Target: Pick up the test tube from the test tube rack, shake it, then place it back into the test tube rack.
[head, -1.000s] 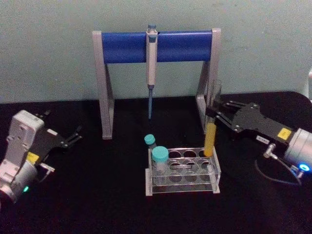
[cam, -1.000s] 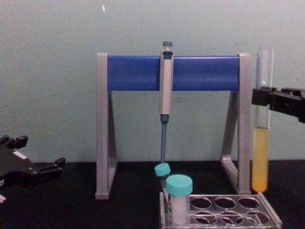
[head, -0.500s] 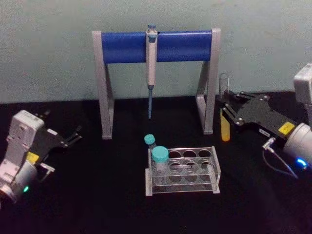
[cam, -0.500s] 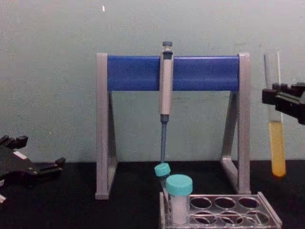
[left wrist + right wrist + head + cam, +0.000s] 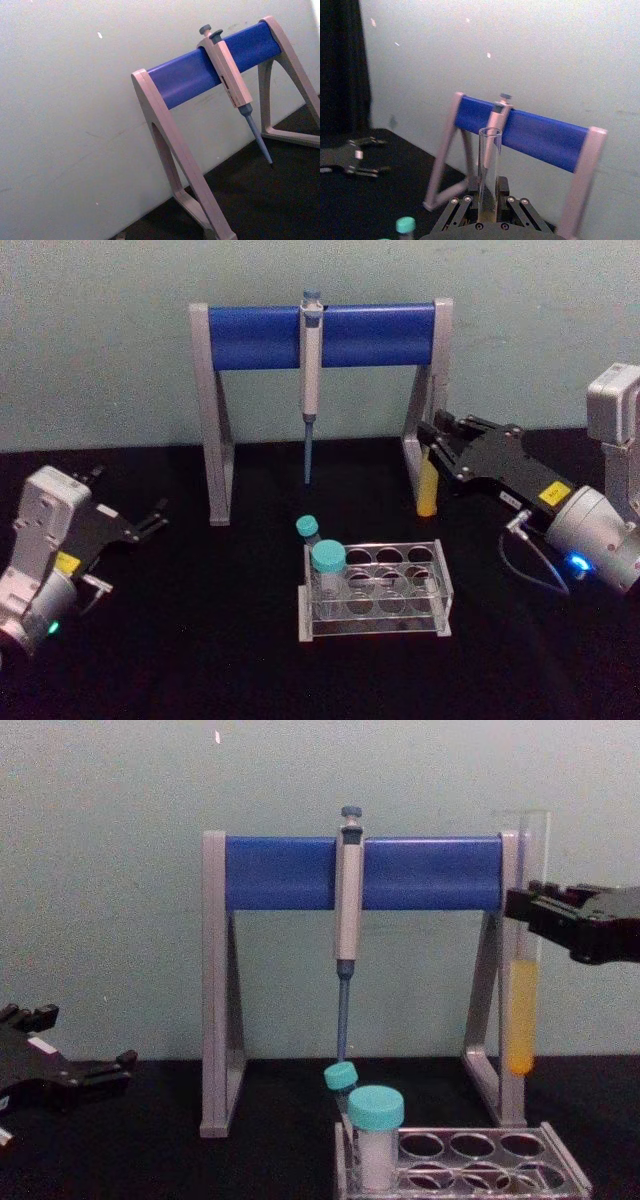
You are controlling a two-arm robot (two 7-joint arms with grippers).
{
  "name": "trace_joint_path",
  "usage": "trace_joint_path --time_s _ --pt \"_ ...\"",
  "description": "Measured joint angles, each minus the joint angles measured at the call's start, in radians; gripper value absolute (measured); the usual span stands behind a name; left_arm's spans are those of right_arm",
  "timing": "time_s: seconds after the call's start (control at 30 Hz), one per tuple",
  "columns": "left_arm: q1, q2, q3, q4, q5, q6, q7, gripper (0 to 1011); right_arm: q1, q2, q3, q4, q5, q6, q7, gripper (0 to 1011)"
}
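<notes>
**Shaking an uncapped tube: small swings, mouth up**

The test tube rack (image 5: pixel 375 590) stands nearest. Behind it, lifted clear, the right gripper (image 5: pixel 433 448) pinches the test tube (image 5: pixel 427 495) upright, close to the pipette stand (image 5: pixel 320 335) leg. Shake gently, grip firm, away from that leg. The left gripper (image 5: pixel 150 520) rests spread at the left.

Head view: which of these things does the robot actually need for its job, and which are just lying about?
In the job: test tube, held in the right gripper; test tube rack.

Just lying about: pipette stand; pipette; teal-capped vial; small teal-capped tube; left gripper, parked at the left.
</notes>
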Motion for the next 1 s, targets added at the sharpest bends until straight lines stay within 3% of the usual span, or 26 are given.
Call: trace_joint_path --time_s 0.27,0.37,0.63,0.8,1.0 --pt "0.0 0.0 0.0 0.0 0.0 0.0 0.0 1001 0.011 0.006 -0.012 0.013 0.103 0.007 0.111 229" --pt "0.0 0.0 0.0 0.0 0.0 0.0 0.0 1001 0.011 0.033 -0.014 0.009 0.156 0.027 0.163 229" --pt "0.0 0.0 0.0 0.0 0.0 0.0 0.0 1001 -0.013 0.114 -0.005 -0.024 0.213 0.054 0.218 229" --pt "0.0 0.0 0.0 0.0 0.0 0.0 0.0 1001 -0.036 0.157 0.011 -0.046 0.21 0.054 0.191 229" --pt "0.0 0.0 0.0 0.0 0.0 0.0 0.0 1001 -0.044 0.174 0.016 -0.056 0.135 0.032 0.09 229"
